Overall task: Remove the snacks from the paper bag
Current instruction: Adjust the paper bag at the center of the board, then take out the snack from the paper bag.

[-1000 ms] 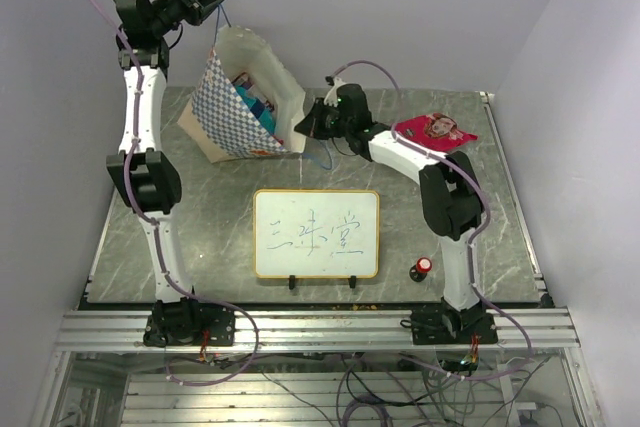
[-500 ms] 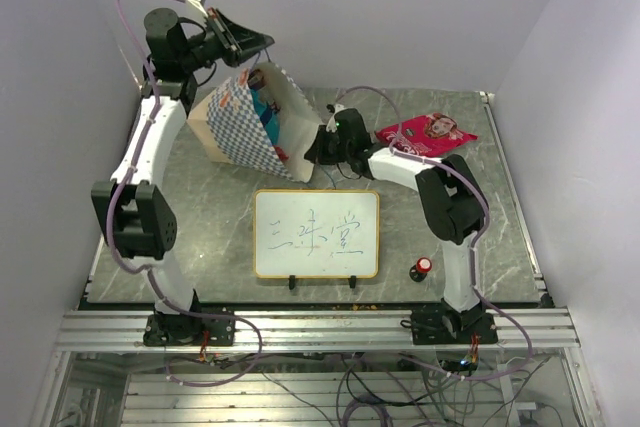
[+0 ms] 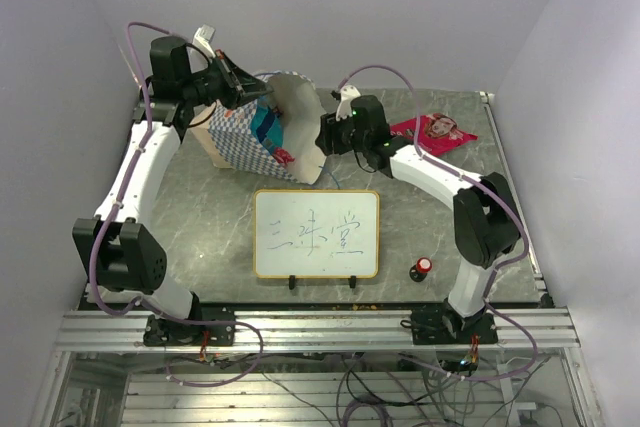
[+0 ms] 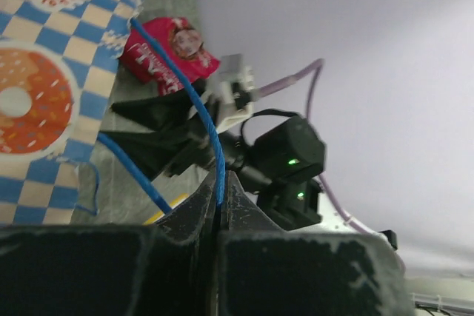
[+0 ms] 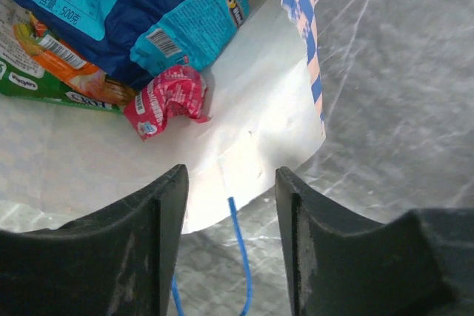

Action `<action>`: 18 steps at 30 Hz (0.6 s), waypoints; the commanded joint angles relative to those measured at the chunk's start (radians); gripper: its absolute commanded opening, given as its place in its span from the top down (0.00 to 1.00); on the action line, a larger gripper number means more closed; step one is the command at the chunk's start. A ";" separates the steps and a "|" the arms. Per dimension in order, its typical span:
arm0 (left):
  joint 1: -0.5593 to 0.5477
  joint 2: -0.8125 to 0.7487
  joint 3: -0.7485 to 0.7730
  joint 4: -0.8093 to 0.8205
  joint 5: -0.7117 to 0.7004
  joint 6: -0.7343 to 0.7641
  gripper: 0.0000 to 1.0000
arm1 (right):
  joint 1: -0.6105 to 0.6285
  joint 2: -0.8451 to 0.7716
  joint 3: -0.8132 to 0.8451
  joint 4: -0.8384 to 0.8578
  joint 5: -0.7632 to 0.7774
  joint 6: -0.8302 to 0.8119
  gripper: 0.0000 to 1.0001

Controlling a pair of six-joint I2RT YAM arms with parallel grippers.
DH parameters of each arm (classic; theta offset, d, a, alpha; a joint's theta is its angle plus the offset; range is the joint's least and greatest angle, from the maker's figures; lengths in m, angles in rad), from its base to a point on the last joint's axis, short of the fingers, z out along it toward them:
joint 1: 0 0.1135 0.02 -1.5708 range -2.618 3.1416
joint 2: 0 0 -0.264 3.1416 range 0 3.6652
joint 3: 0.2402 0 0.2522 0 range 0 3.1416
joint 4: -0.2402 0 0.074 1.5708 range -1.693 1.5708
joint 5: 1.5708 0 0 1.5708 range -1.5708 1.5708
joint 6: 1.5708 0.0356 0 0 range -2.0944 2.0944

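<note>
lying tipped on its side at the far left of the grey table [image 3: 190, 237], the paper bag [image 3: 232, 147] is the biggest thing in play, with its mouth turned to the right and its white lining spread on the surface. it looks light and floppy, thin kraft that would crumple or slide if pushed, so it probably needs holding while anything is drawn out. the right gripper [image 3: 325, 134] sits just at that mouth, its jaws parted with nothing between them. inside, the large blue packet [image 5: 126, 5] lies on top of the pile. it is puffy, glossy foil, light but slippery, and i judge a pinch on its flat crimped end seam safer than a squeeze on the air-filled belly. a red packet with a face picture [image 3: 435, 129] already lies out on the table at the far right, well apart from the bag. under the blue one, an orange packet [image 5: 63, 64] and a green packet [image 5: 29, 83] show only their edges. the tiny red wrapper [image 5: 169, 98] rests on the lining just beside the blue packet's corner, crumpled and likely to slip from a loose grip. thinnest of all, the blue cord handle [image 4: 194, 101] is clamped between the closed jaws of the left gripper [image 4: 221, 186] at the bag's far side. the cord is limp, so it can steady the bag only by tension.
</note>
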 commanded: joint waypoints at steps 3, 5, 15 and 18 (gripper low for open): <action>-0.005 -0.072 0.011 -0.168 -0.057 0.110 0.93 | -0.001 -0.108 0.016 -0.008 0.004 -0.200 0.41; -0.005 -0.090 -0.020 -0.096 -0.042 0.049 0.93 | 0.005 -0.115 0.021 0.044 -0.042 -0.224 0.40; -0.016 -0.098 -0.039 0.030 0.075 -0.012 0.93 | 0.148 0.059 0.034 0.527 -0.168 -0.254 0.37; -0.021 -0.115 -0.079 0.046 0.080 -0.013 0.93 | 0.179 0.146 0.047 0.663 -0.150 -0.256 0.34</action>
